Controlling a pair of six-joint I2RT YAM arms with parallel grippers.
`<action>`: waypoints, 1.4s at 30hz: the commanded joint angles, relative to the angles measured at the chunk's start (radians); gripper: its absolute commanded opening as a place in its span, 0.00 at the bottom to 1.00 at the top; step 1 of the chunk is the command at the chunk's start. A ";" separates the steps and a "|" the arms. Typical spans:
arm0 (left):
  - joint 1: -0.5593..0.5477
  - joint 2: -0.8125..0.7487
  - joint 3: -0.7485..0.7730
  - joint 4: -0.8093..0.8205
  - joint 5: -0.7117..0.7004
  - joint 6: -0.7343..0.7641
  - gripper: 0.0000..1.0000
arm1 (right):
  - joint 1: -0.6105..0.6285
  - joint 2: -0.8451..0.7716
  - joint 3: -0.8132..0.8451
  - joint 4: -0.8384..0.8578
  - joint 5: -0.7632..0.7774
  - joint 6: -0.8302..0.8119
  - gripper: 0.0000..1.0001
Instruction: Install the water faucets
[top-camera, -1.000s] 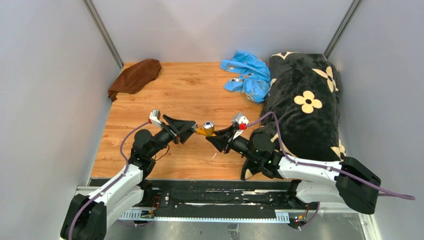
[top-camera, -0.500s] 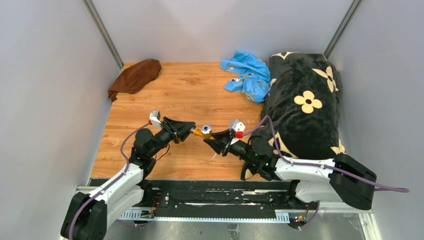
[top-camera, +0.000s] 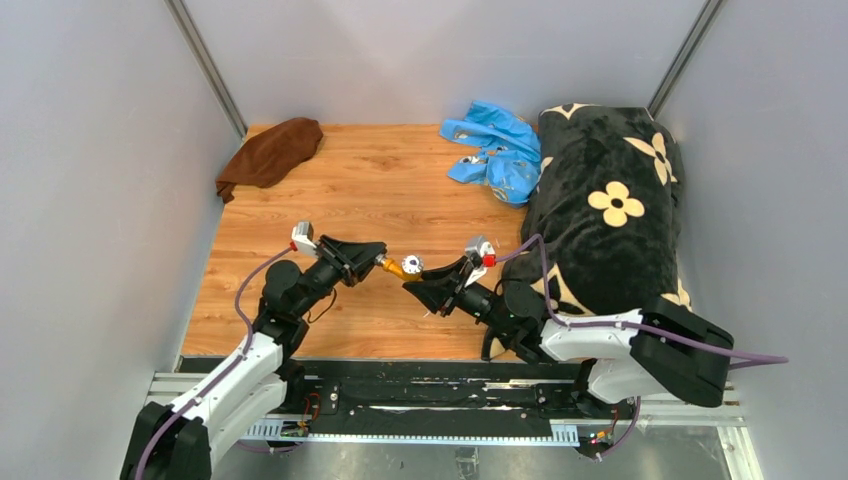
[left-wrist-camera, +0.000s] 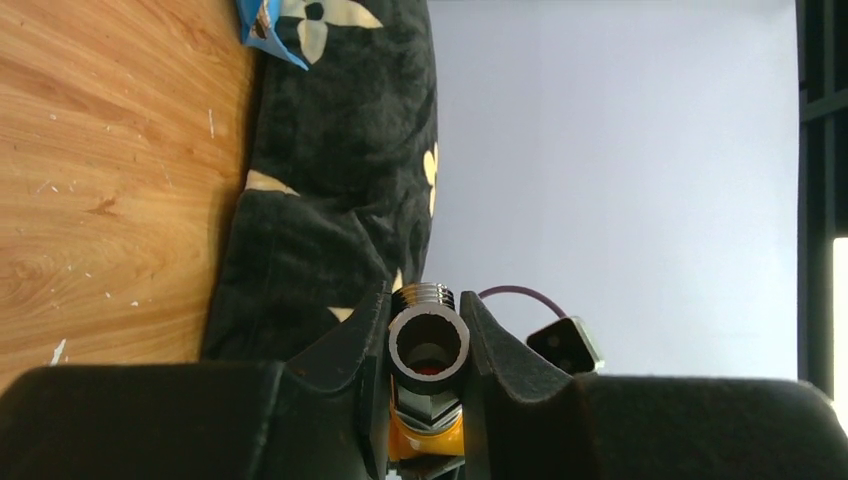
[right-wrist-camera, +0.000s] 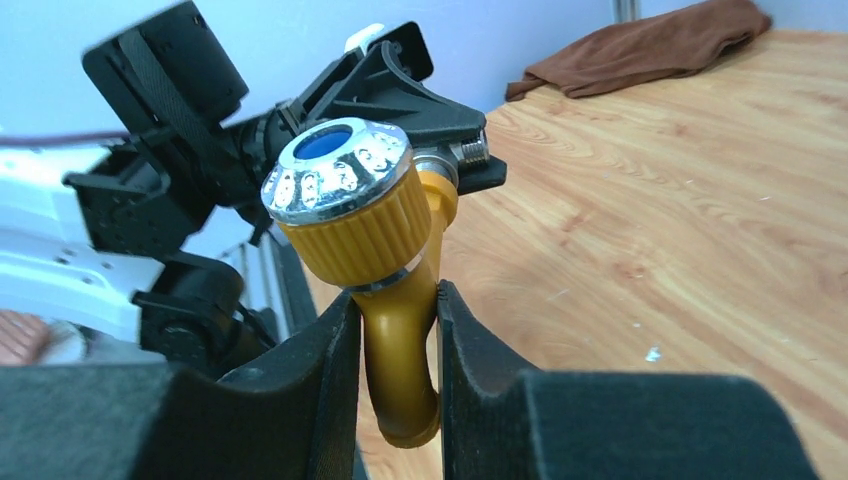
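Note:
My two grippers hold one water faucet in mid-air above the wooden table (top-camera: 350, 190). The brass-orange bent spout (right-wrist-camera: 400, 350) has a round silver end (right-wrist-camera: 335, 170) with a blue centre. My right gripper (right-wrist-camera: 398, 310) is shut on its bent stem. The silver-grey T-shaped fitting (left-wrist-camera: 430, 340) sits against the spout's other end, orange showing just behind it. My left gripper (left-wrist-camera: 428, 320) is shut on the fitting, one finger on each side. In the top view the left gripper (top-camera: 372, 262) and the right gripper (top-camera: 420, 283) face each other, with the spout (top-camera: 398, 267) between them.
A brown cloth (top-camera: 272, 150) lies at the table's far left corner. A bright blue plastic bag (top-camera: 495, 150) lies at the far middle. A black flower-patterned cushion (top-camera: 610, 200) fills the right side, close behind the right arm. Grey walls enclose the table.
The left gripper has shut on the silver fitting at the spout's end. Both grippers and the spout have shifted a little to the left and nearer.

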 joint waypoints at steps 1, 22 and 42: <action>-0.007 -0.069 -0.001 0.095 -0.072 0.051 0.00 | 0.011 0.057 -0.020 0.158 0.099 0.376 0.00; -0.007 -0.156 -0.038 -0.014 -0.137 -0.043 0.00 | 0.019 -0.139 0.047 -0.269 0.063 -0.061 0.73; -0.007 -0.139 0.027 -0.192 -0.094 -0.067 0.00 | 0.066 0.041 0.178 -0.185 0.030 -0.324 0.43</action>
